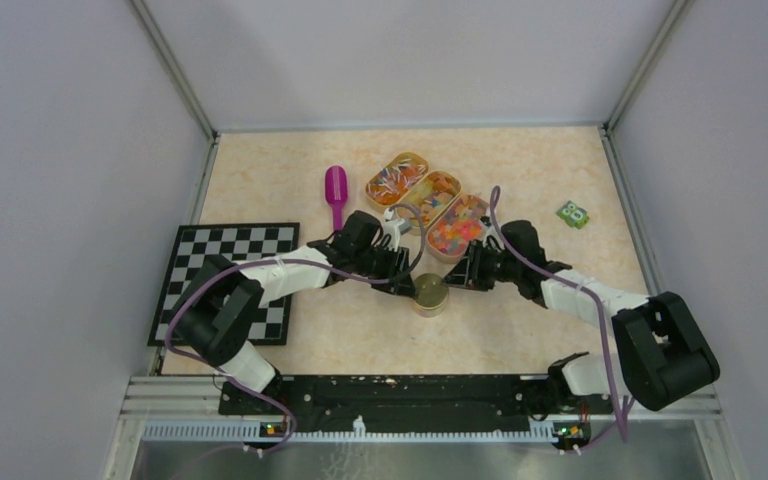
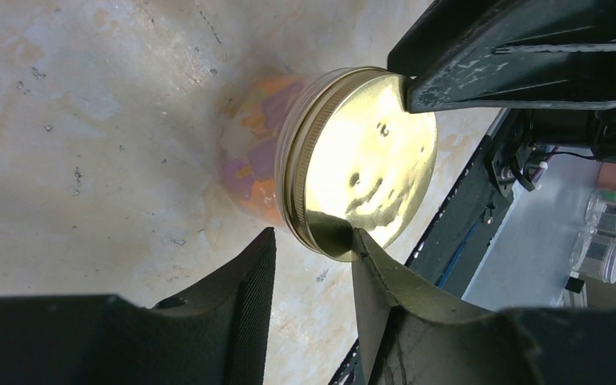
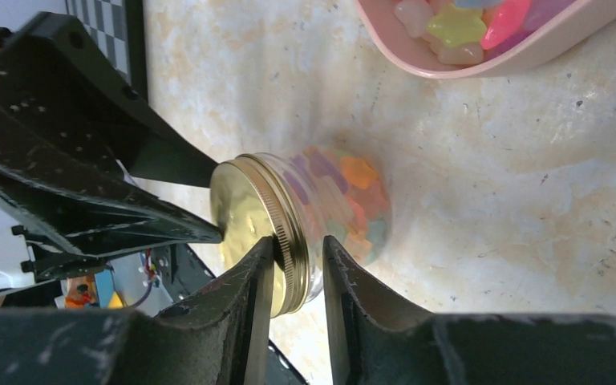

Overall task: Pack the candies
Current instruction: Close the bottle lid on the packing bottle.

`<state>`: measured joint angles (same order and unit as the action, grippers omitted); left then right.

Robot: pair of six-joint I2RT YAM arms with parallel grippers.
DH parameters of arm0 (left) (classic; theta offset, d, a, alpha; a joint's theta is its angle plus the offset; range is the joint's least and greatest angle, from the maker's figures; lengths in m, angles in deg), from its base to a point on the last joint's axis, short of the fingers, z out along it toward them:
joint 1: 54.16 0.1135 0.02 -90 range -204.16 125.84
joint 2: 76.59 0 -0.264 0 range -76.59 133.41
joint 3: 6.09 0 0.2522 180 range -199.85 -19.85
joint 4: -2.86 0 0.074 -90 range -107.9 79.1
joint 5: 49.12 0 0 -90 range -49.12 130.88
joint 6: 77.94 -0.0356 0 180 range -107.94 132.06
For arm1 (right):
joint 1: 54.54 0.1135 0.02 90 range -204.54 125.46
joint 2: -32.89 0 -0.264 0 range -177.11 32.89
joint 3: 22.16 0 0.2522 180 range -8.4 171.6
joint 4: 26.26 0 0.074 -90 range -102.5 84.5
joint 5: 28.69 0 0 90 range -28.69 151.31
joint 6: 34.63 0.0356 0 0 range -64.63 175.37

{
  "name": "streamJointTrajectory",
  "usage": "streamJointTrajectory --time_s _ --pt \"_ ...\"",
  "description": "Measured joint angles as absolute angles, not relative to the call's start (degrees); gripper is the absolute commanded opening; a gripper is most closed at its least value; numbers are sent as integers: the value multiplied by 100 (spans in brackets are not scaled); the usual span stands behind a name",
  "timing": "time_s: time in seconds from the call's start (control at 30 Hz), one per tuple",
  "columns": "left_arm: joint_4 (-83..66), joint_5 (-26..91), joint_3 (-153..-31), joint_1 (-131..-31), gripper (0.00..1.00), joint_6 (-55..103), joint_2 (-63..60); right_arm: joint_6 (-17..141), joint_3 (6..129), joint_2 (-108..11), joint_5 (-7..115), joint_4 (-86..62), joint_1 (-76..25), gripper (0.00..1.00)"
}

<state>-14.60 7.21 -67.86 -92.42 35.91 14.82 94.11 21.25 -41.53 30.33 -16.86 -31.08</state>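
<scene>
The candies fill a gold-lidded clear glass jar on the beige desk. The left gripper, slightly parted, touches the lid's edge. The right gripper narrowly straddles the rim; whether it pinches, I can't tell.

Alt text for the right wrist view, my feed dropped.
A candy-filled glass jar with a gold lid stands on the table, the right claw straddling the lid's rim. The left claw faces it, tips at the lid's top. A pink tray of candies sits upper right.
</scene>
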Motion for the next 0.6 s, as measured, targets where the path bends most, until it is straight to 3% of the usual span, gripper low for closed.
streamJointTrajectory --time_s 0.37,0.5,0.6 --pt "-1574 666 -6920 -9242 33 3816 1631 9962 1102 -4356 2812 -3841 -3211 14" --pt "-1567 732 -6869 -9236 47 3930 1574 10179 827 -4605 2784 -4659 -3232 13" --pt "-1443 754 -6758 -9242 51 3961 1533 10345 578 -4745 2803 -5349 -3232 14"
